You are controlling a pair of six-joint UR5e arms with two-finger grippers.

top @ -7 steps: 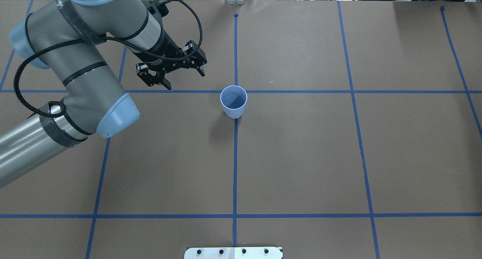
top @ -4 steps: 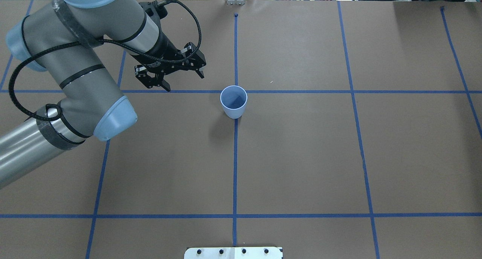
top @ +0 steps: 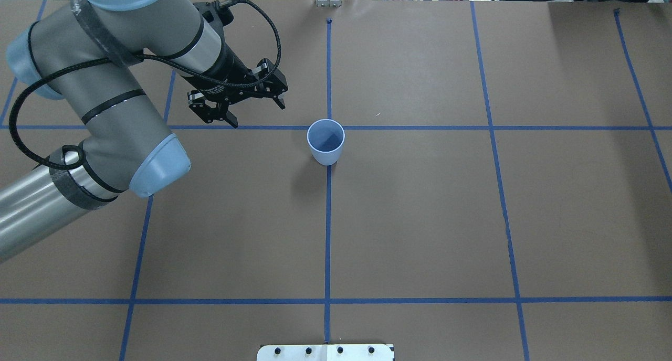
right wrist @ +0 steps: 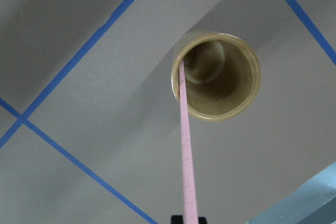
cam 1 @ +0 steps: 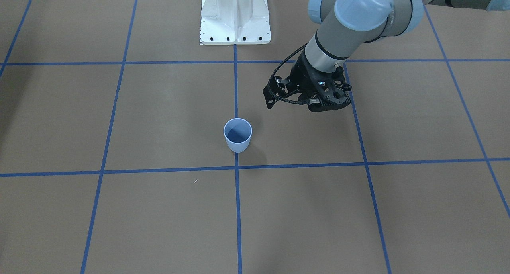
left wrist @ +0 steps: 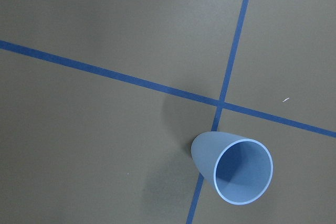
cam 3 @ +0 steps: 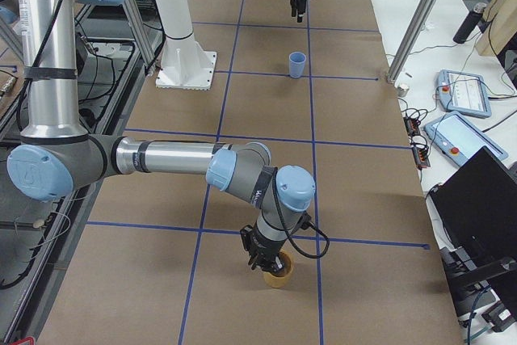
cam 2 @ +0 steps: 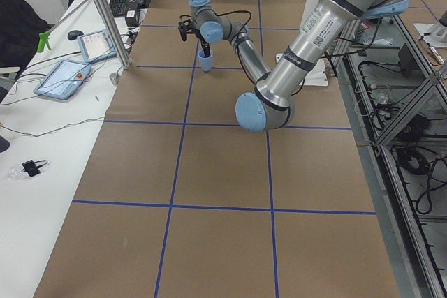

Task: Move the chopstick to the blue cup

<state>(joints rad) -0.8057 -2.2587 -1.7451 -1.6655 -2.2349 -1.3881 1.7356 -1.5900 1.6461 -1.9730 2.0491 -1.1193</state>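
The blue cup (top: 325,140) stands upright and empty at a crossing of tape lines; it also shows in the front view (cam 1: 238,135) and the left wrist view (left wrist: 236,170). My left gripper (top: 257,112) hangs open and empty, left of and beyond the cup, apart from it. At the table's far end my right gripper (cam 3: 271,260) is over a tan cup (cam 3: 277,274). In the right wrist view the pink chopstick (right wrist: 185,145) runs from the fingertips (right wrist: 178,219) at the bottom edge to the tan cup's (right wrist: 216,74) inner left rim. The gripper looks shut on it.
Brown paper with blue tape lines (top: 328,230) covers the table. The white robot base (cam 1: 235,15) stands at the robot's side. Tablets (cam 3: 460,90) and cables lie on the white bench past the table's edge. A metal post (cam 3: 416,22) stands near the blue cup.
My left arm has drawn back slightly to the left, and its gripper has shifted a little with it. The blue cup has not moved.
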